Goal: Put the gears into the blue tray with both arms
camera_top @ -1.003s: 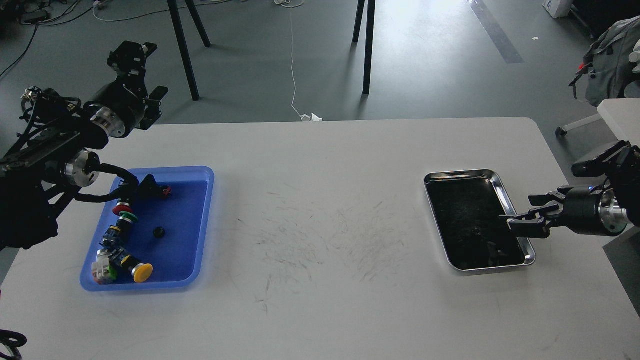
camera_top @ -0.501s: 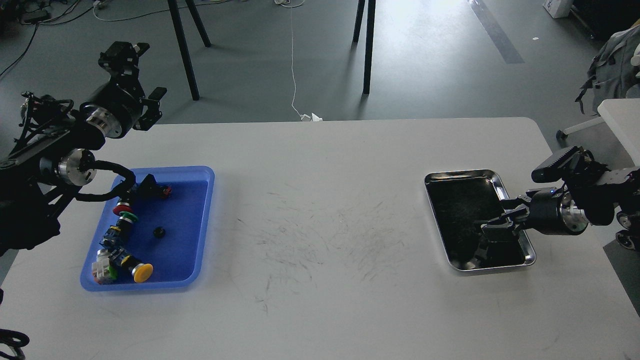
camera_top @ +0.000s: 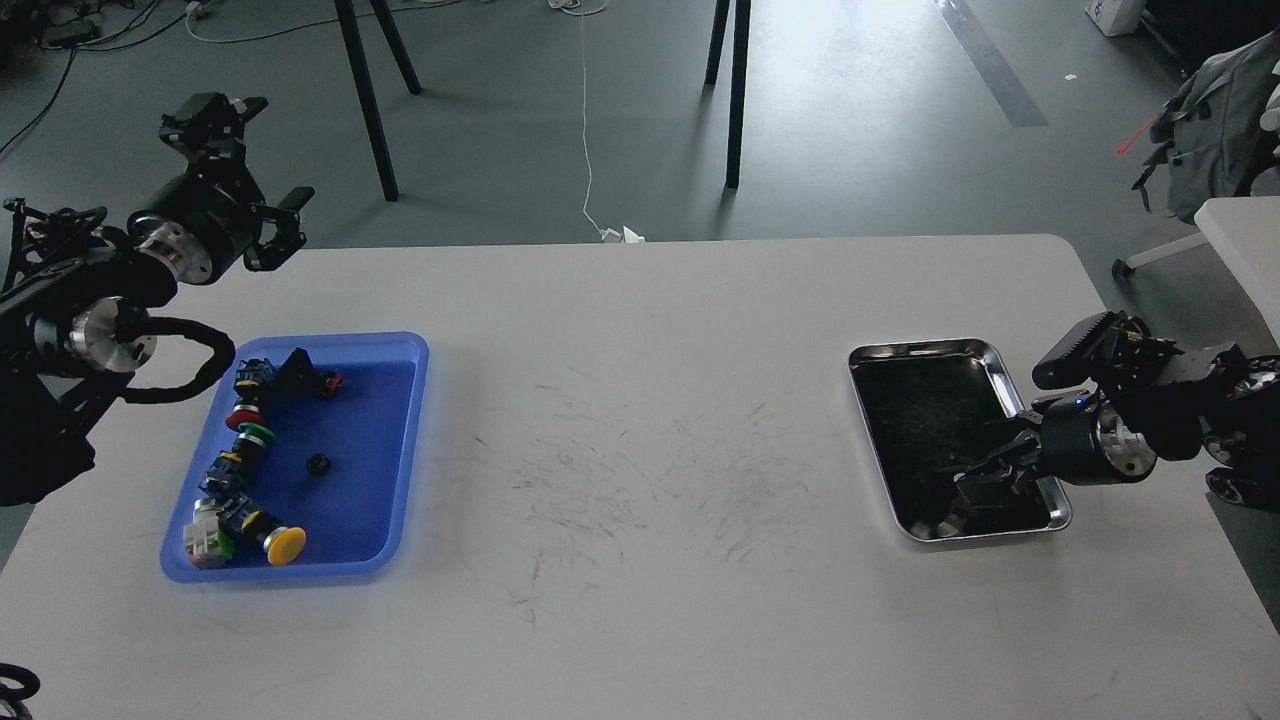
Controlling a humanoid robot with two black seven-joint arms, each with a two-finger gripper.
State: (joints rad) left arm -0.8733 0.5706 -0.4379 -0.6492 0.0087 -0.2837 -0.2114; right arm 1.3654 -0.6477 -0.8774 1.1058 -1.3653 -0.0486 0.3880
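The blue tray (camera_top: 385, 500) lies at the table's left. One gear (camera_top: 319, 464), a tiny black disc, rests on its floor beside several push-button switches (camera_top: 240, 440). My left gripper (camera_top: 248, 155) is raised beyond the table's far left corner, behind the tray. It is open with nothing between its fingers. My right gripper (camera_top: 975, 487) reaches down into the front right part of the steel tray (camera_top: 925, 349). Its dark fingers blend with the tray's dark floor, so its state and any gears there are unclear.
The steel tray stands at the table's right, close to the right edge. Scuffed white tabletop (camera_top: 640, 470) spans the middle between the two trays. Black stand legs (camera_top: 365, 90) rise from the floor behind the table.
My left arm has swung left and back, lifting its cable off the blue tray. My right gripper has moved left and down into the steel tray's front right corner.
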